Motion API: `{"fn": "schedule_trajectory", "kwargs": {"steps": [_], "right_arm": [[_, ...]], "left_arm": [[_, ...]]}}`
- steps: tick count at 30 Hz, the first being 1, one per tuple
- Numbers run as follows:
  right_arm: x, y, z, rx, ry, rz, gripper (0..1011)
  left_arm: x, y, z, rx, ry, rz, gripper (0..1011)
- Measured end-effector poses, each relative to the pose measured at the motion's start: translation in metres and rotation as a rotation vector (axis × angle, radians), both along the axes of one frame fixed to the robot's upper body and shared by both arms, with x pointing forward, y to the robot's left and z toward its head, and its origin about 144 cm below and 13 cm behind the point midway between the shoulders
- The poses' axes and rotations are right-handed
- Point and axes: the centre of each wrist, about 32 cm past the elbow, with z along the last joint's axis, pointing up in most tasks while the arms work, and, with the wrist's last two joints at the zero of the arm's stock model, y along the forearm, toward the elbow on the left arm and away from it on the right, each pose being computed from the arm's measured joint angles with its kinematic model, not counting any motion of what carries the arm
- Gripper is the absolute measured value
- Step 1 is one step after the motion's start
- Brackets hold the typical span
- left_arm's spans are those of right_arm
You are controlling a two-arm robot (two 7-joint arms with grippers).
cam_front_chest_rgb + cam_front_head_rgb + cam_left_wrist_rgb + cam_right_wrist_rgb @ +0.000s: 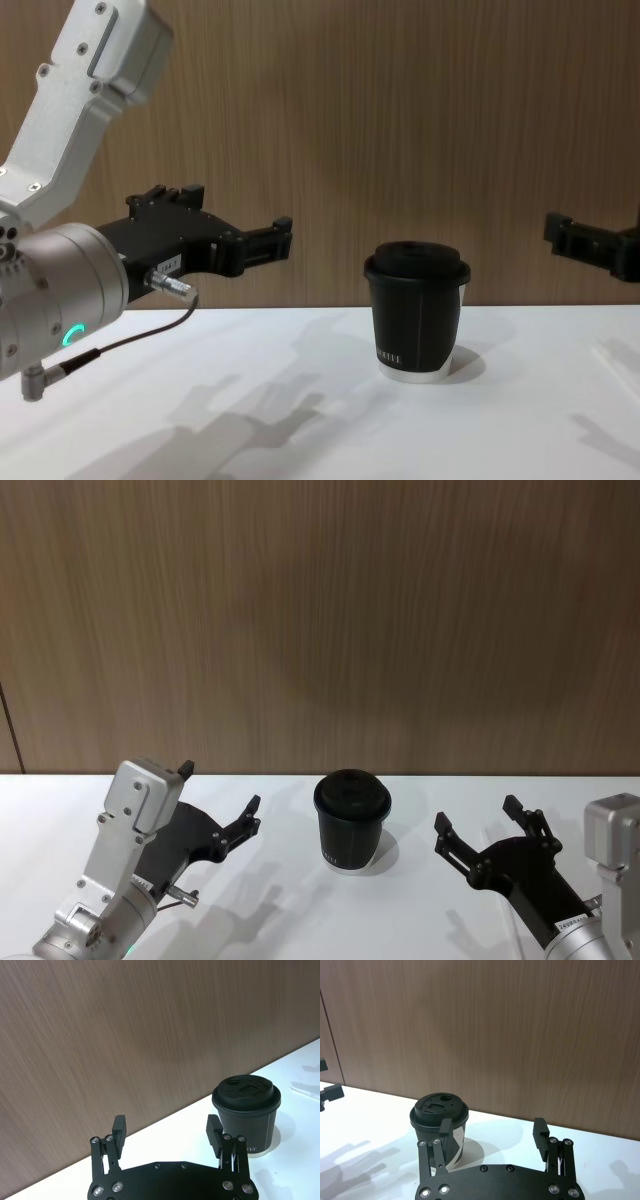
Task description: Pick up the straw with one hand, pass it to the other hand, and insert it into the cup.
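Bright even light from above, soft grey shadows on the white table, darker one beside the cup.

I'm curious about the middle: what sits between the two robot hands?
The black cup stands between the left gripper and right gripper, touching neither, in the head view.

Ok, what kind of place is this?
Likely a lab or demo bench: white table, wood-panel wall behind, one lidded cup between the left gripper and right gripper, both open.

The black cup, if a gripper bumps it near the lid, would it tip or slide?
Likely tips easily: the cup stands taller than its narrow white base. It looks like paper, so probably light and crushable.
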Motion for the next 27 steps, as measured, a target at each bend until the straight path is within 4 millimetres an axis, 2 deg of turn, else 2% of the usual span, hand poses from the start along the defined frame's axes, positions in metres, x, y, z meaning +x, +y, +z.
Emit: {"fn": "schedule_trajectory", "kwargs": {"steps": [27], "right_arm": [[0.0, 0.0, 0.0, 0.0, 0.0, 0.0, 1001]], "left_arm": [[0.0, 0.0, 0.0, 0.0, 0.0, 0.0, 1003]]}}
